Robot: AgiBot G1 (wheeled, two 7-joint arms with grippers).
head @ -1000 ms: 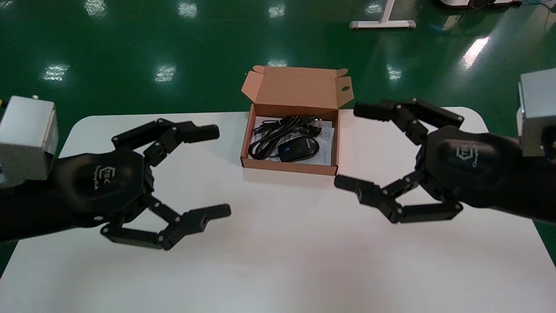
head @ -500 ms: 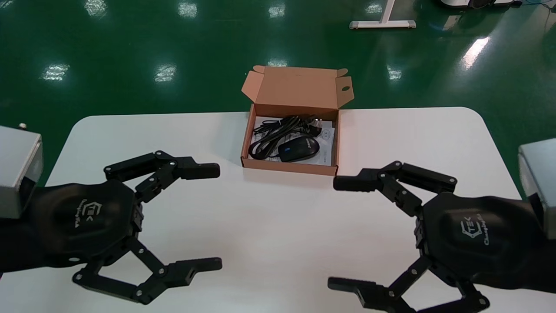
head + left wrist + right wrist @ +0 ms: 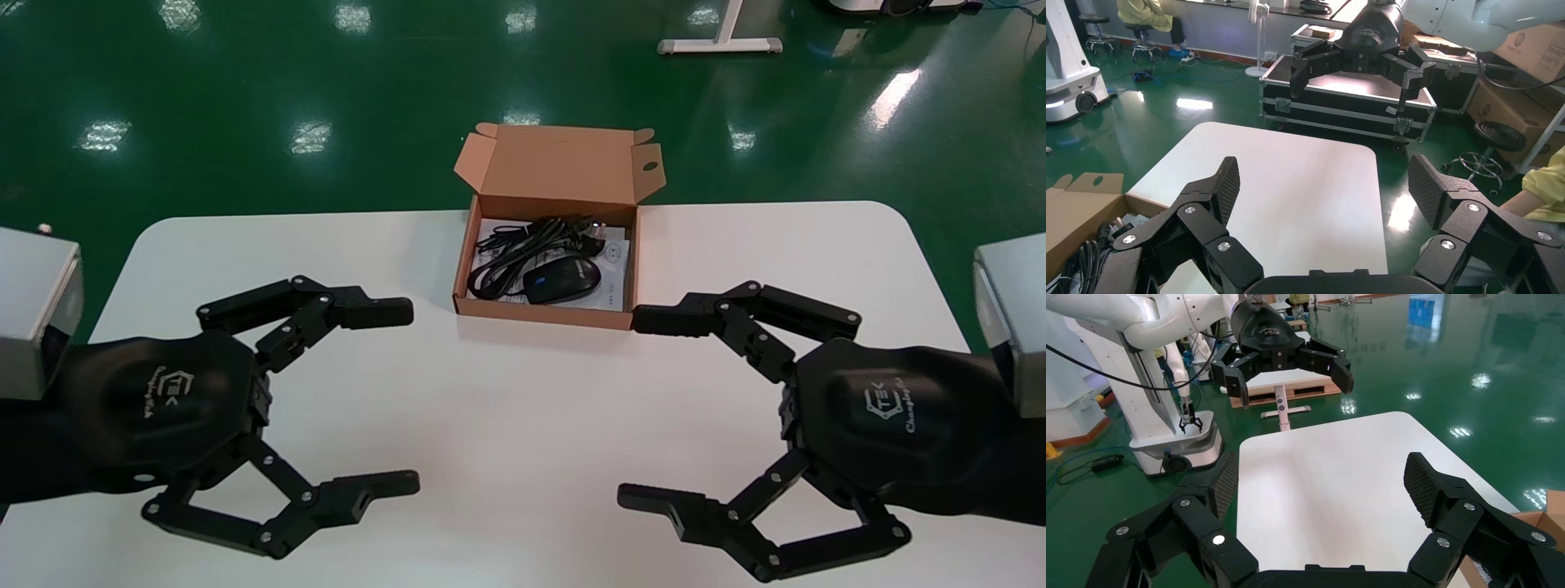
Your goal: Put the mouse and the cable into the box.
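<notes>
Inside the far box lie mouse and cable; nearer, my left gripper and right gripper hang spread, empty; I'd steer the 2 clear of it.

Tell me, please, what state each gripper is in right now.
Left gripper: open, holding nothing, above the table, left side.
Right gripper: open, holding nothing, above its right side.
</notes>
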